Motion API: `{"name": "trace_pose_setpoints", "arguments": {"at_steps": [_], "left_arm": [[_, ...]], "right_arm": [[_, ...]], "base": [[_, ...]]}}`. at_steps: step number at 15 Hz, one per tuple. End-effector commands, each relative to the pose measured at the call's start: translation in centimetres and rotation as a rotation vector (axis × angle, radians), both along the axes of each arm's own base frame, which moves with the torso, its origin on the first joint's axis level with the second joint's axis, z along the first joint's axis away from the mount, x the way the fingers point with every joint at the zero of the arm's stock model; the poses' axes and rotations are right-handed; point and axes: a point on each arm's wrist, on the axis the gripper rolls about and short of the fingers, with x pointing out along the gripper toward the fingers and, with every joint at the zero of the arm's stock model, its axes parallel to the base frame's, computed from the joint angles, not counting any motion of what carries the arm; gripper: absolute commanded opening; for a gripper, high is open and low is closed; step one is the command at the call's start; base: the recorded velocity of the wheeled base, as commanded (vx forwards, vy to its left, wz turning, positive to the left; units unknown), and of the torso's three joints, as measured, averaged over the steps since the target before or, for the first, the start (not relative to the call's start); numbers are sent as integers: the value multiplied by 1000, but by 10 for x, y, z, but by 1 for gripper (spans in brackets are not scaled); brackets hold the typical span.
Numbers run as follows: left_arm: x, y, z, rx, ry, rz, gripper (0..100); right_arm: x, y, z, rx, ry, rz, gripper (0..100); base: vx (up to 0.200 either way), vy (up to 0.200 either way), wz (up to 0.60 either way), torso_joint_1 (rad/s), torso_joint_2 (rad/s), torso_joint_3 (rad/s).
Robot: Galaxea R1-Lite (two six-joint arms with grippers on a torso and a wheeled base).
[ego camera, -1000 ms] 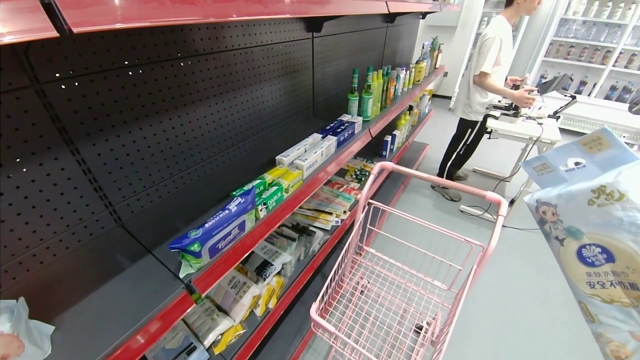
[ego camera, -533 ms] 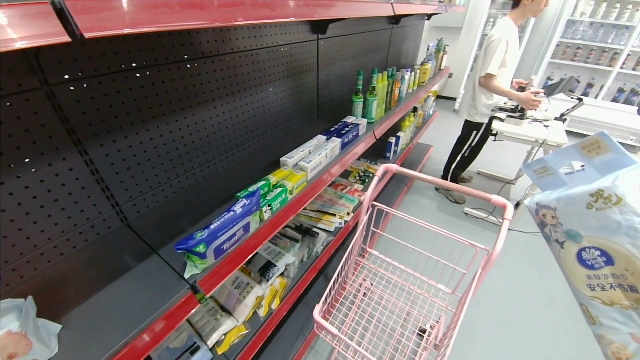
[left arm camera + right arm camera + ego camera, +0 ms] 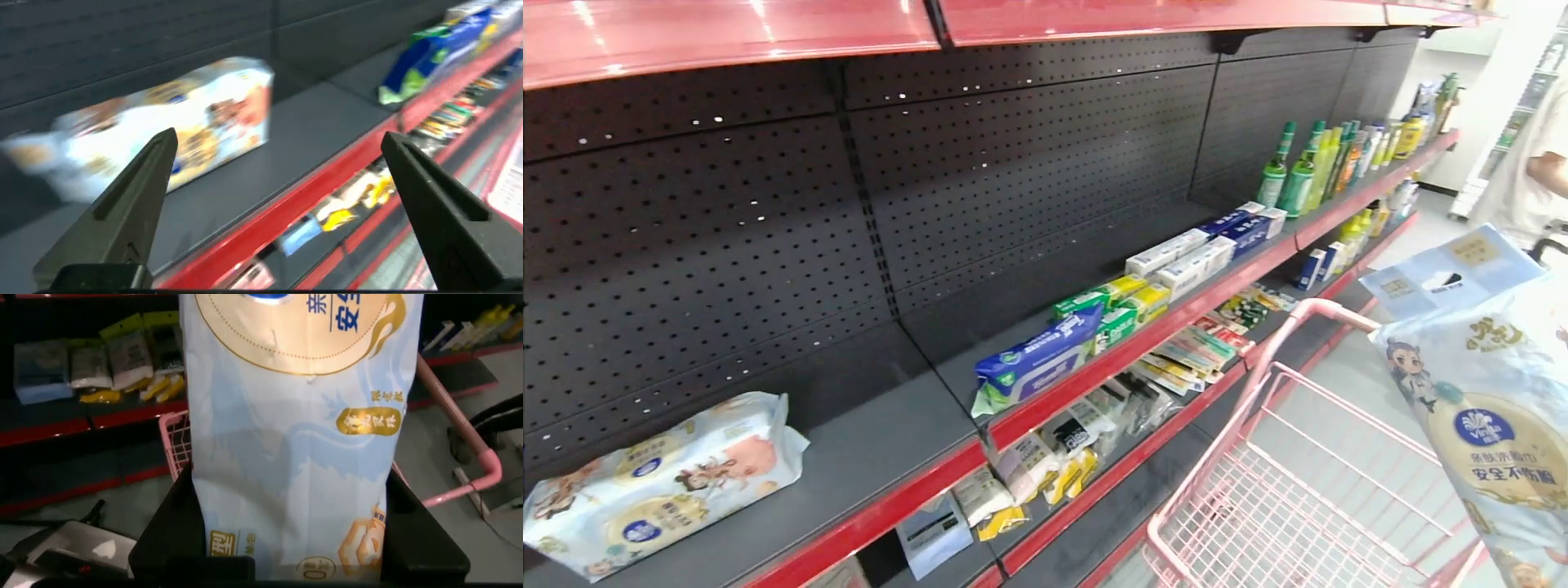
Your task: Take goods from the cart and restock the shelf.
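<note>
Right gripper (image 3: 282,539) is clamped on a tall tissue pack (image 3: 1494,425), one finger pressing on each side near its bottom, and the pack stands upright in the air over the right side of the pink cart (image 3: 1282,327), whose rim runs behind it in the right wrist view. Left gripper (image 3: 278,137) has its jaws spread wide with nothing between them, and it hangs in front of the middle shelf (image 3: 866,457), facing a second tissue pack (image 3: 662,478). That one lies flat on its long side at the left end of the shelf board, set back from the red front edge and close to the perforated back panel. Just past the upright divider, a blue wipes pack (image 3: 1037,363) sits at the front edge of the next board, with its left end resting behind the red lip. Farther right along the same front edge come green toothpaste boxes (image 3: 1111,306), then white boxes (image 3: 1180,257), and green bottles (image 3: 1298,167) stand toward the far right end. The shelf below holds small bagged goods (image 3: 1045,457) lying along its front, too small to make out what they are.
</note>
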Motion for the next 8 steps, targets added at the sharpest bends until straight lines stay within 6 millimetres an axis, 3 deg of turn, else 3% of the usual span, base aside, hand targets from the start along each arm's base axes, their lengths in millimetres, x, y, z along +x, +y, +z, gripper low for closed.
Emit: {"name": "trace_pose_setpoints", "arguments": {"at_steps": [1,8], "left_arm": [[0,0,0,1,1,-1,100],[0,0,0,-1,1,-1,100]], "right_arm": [[1,0,-1,-2,5,2,0],[1,0,-1,-9,5,6,0]], "base": [[0,0,600,2,2,2],[0,0,600,2,2,1]]}}
